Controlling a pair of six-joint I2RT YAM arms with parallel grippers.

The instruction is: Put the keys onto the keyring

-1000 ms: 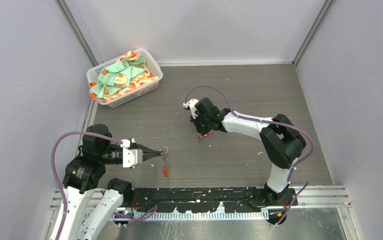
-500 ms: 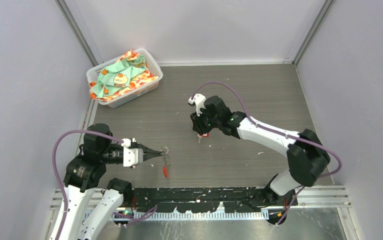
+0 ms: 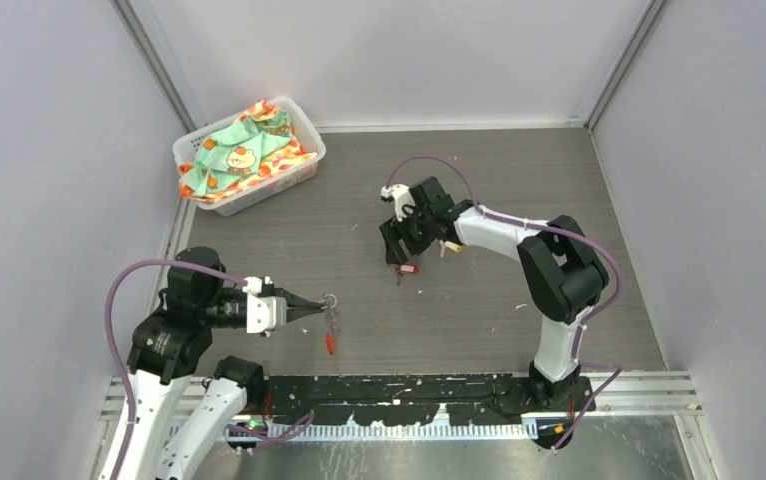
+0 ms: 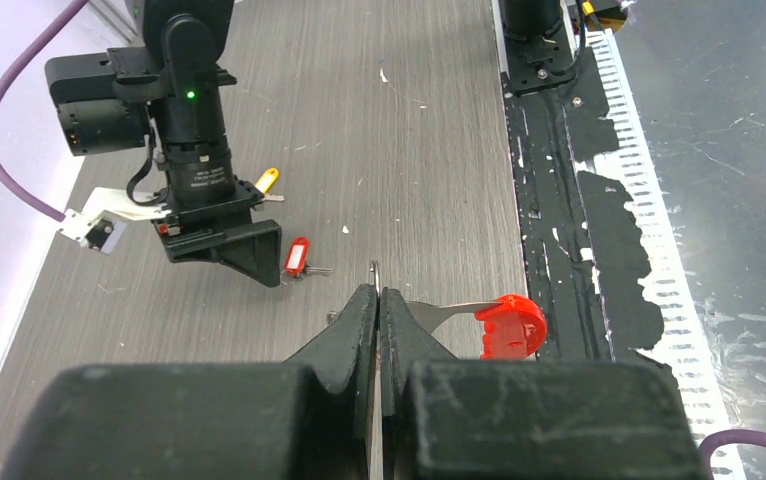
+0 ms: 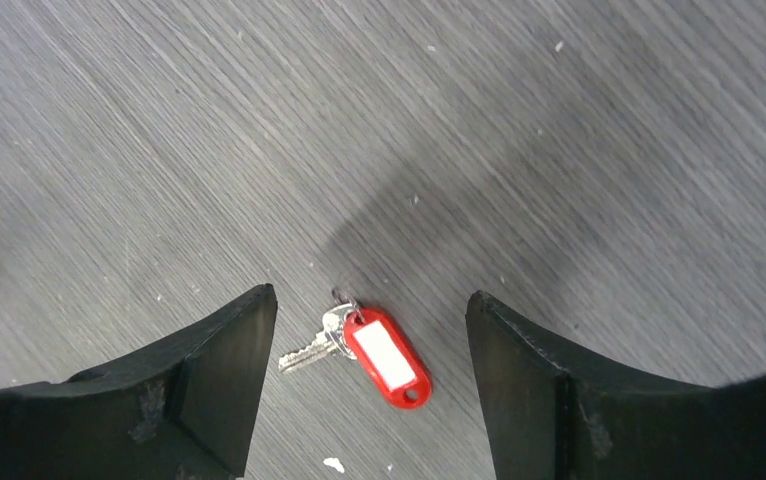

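1. Red-tagged key, about to be grasped, is lying on the tabletop between the wide-spread jaws of the right tool.
2. Keyring is being pinched by the clamped left tool; a regrasp is seemingly being prepared.

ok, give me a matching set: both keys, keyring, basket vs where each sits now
1 red-tagged key
2 yellow-tagged key
3 keyring
4 basket

A far left corner of the table
B pinched in the shut left gripper
C on the table, under the open right gripper
D on the table, beside the right gripper

Pairs: 1-C, 2-D, 3-B, 4-A
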